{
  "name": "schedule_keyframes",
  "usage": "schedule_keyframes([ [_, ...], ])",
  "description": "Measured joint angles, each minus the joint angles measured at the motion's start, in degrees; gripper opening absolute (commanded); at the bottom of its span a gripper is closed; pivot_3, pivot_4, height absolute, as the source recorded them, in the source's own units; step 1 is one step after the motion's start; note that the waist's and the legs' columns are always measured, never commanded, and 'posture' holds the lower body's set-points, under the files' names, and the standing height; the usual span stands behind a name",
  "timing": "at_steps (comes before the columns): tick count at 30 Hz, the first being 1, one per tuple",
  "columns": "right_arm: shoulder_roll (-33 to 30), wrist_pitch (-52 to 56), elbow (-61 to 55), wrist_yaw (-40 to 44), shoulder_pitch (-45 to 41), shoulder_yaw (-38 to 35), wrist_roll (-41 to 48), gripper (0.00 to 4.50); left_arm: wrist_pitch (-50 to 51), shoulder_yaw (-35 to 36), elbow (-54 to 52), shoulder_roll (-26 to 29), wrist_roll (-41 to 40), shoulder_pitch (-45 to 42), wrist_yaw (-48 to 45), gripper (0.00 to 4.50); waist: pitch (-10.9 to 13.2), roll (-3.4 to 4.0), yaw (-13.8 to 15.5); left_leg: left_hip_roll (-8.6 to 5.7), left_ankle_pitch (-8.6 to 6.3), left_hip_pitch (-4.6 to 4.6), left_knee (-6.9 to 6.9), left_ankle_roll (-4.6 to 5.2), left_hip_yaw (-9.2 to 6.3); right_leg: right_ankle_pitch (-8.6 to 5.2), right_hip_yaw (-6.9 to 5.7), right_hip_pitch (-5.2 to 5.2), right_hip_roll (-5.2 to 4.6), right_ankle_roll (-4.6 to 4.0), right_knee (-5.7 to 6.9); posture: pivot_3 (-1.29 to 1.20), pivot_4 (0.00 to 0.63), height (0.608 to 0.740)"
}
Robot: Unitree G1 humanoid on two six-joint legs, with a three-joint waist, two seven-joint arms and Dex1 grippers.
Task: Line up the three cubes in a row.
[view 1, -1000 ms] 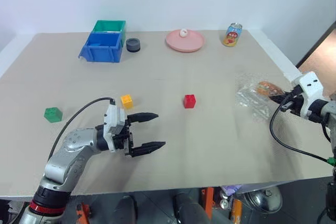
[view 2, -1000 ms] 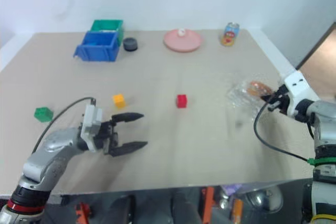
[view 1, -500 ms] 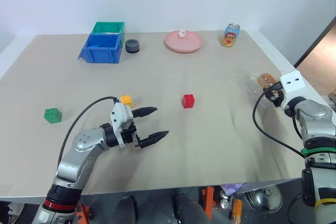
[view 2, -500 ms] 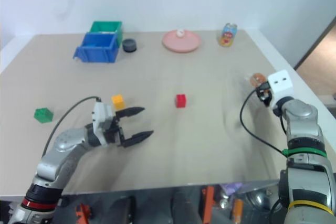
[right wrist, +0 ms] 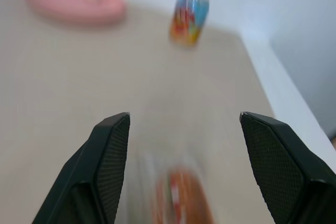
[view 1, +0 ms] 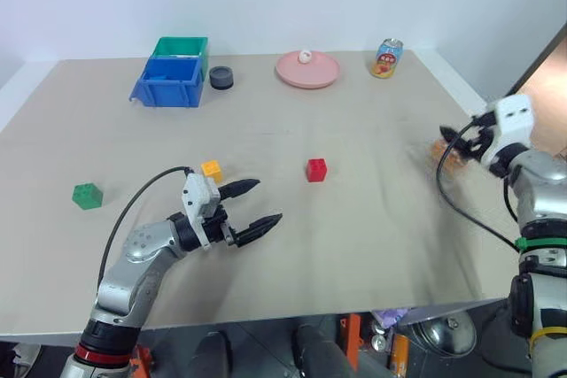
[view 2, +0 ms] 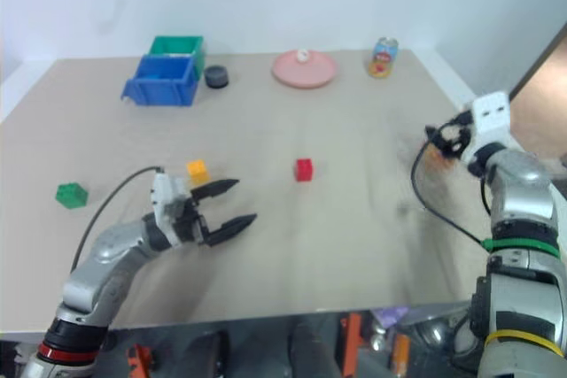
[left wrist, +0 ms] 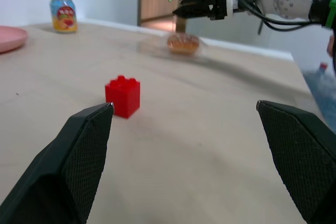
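left jaws: my left gripper (view 1: 260, 204) stands wide open, nothing held or touched; black tapered fingers (left wrist: 79, 156) with cross-hatched pads, hovering low over the near-left part of the table.
right jaws: my right gripper (left wrist: 181, 8) is released, fingers (right wrist: 107, 156) spread apart with nothing between them; it is raised over the right edge of the table.
red cube: small red studded plastic building-block cube (view 1: 316, 169), mid-table, square body with round studs on top; it sits ahead of my left fingertips, apart from them.
yellow cube: small yellow studded plastic cube (view 1: 211, 168), just beyond my left gripper, toward the left edge from the red one; not touching the fingers.
green cube: small green studded plastic cube (view 1: 87, 196), near the left edge, well apart from the other two. The three are not in a tidy row.
bun: brown bun in crinkled clear plastic wrap (left wrist: 182, 43), lying by the right edge under my right gripper, not gripped.
table: flat matte beige tabletop (view 1: 354, 245) with a white border.
bins: blue rectangular plastic storage bin (view 1: 168, 82) at the far-left corner area, green plastic bin (view 1: 181, 45) touching behind it.
black item: small dark round puck-like object (view 1: 221, 77) just beside the blue bin.
plate: pink round smooth plate (view 1: 307, 68) at the far edge with a small white ball-like thing (view 1: 306, 56) on it.
can: colourful printed drink can (view 1: 385, 57), upright near the far-right corner.
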Motion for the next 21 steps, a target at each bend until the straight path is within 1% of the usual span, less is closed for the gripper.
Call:
schedule_keyframes([
  [2,0.0,4.5,-9.1,6.2,2.8,-0.3,4.3,3.45,0.5,0.9,-0.9,0.1,-0.5,0.9,1.3,4.5,0.0,-0.03,0.1,0.03,-0.02,0.05,-0.05,0.03,-0.07,-0.03,-0.08,0.06,0.04,0.03,0.0,0.0,0.15,0.736],
  [3,-0.2,6.6,-13.7,9.3,5.7,0.3,6.0,3.45,0.6,1.2,-1.3,0.2,-0.7,1.5,1.6,4.5,-0.1,-0.06,0.2,0.03,-0.03,0.04,-0.08,0.04,-0.11,-0.05,-0.12,0.07,0.04,0.07,0.0,0.0,0.15,0.736],
  [6,-0.1,11.4,-23.9,17.2,14.7,5.7,8.3,3.45,0.6,2.1,-2.5,0.9,-0.9,4.2,2.2,4.5,-0.1,-0.1,0.3,0.04,-0.07,-0.01,-0.07,0.06,-0.11,-0.12,-0.14,0.04,0.01,0.03,-0.01,0.0,0.15,0.736],
  [8,0.8,11.9,-25.2,19.8,17.8,10.8,6.8,3.45,0.6,2.3,-3.0,2.3,-0.5,5.7,2.3,4.5,0.0,0.01,0.4,0.02,-0.06,-0.03,-0.01,0.06,-0.03,-0.14,-0.09,0.01,-0.02,-0.06,0.0,0.0,0.15,0.736],
  [10,1.5,9.8,-24.1,19.4,17.4,13.0,4.0,3.45,0.3,2.4,-3.5,3.0,0.3,6.5,2.3,4.5,0.0,0.14,0.4,-0.02,-0.04,-0.02,0.1,0.03,0.03,-0.05,-0.02,0.01,-0.04,-0.02,0.0,0.0,0.15,0.736],
  [12,2.6,7.9,-21.5,17.6,15.3,13.1,2.1,3.45,0.2,2.3,-3.8,3.0,0.8,7.0,2.4,4.5,0.1,0.13,0.3,-0.02,-0.01,-0.01,0.18,0.01,0.03,0.03,-0.03,0.01,-0.03,-0.05,0.0,0.0,0.15,0.736],
  [15,4.1,7.3,-20.4,16.1,14.0,12.7,1.5,3.45,0.0,2.3,-5.1,3.0,1.2,8.0,2.8,4.5,0.0,0.08,0.3,-0.01,0.01,0.0,0.19,0.03,0.0,0.07,-0.03,0.02,-0.01,-0.07,0.0,0.0,0.15,0.736],
  [18,7.6,7.4,-22.8,13.4,16.5,13.2,0.9,3.45,-0.2,2.3,-5.8,2.8,1.6,9.6,3.6,4.5,0.0,0.07,0.3,0.01,0.01,-0.01,0.07,0.03,-0.02,0.02,-0.04,-0.01,0.01,-0.07,0.0,0.0,0.15,0.736],
  [21,10.3,9.9,-25.6,10.3,19.3,14.8,-0.1,3.45,-0.3,2.2,-6.0,2.6,1.9,9.9,3.9,4.5,0.0,0.09,0.3,0.01,0.01,-0.09,0.01,0.03,-0.02,-0.03,-0.03,-0.08,0.01,-0.04,0.0,0.0,0.15,0.736],
])
